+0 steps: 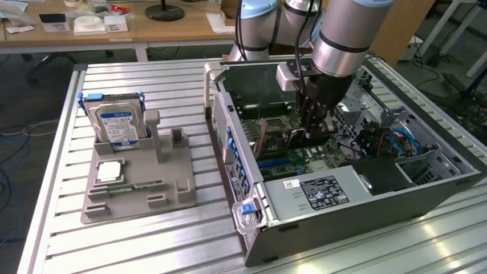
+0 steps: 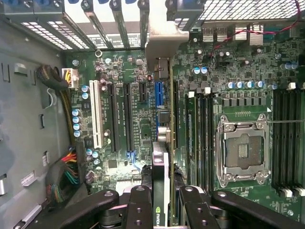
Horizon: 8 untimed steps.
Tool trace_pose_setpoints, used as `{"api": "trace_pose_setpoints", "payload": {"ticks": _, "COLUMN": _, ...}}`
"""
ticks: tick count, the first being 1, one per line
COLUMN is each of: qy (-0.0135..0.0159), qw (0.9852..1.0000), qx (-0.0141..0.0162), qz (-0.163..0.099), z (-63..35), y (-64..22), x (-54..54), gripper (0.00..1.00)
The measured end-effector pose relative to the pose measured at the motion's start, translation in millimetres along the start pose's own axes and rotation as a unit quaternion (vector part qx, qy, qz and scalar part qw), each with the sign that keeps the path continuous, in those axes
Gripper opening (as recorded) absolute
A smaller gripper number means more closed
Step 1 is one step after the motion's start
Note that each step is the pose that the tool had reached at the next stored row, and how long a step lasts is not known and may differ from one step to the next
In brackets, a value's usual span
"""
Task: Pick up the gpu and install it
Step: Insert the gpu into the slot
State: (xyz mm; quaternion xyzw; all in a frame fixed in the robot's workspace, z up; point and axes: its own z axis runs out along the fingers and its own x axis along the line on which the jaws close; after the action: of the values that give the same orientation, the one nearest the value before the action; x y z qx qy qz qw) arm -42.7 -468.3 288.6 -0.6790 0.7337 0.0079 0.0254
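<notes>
Pincer (image 2: pixel 163 190) clenched on thin edge-on gpu (image 2: pixel 160 157); green board, dark face

I'm working in a robotics lab: a slotted aluminium bench (image 1: pixel 152 80) carries an open computer case (image 1: pixel 335 228), with cluttered wooden desks (image 1: pixel 175 31) and loose floor cables (image 1: pixel 11 137) around it.
</notes>
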Motion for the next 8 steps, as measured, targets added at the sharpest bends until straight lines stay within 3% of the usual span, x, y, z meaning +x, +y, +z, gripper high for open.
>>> {"api": "trace_pose_setpoints", "payload": {"ticks": 8, "qy": -0.0002, "qw": 1.0, "qx": 0.0001, "qz": 0.0, "z": 10.0, "y": 8.6, "x": 1.1, "gripper": 0.27}}
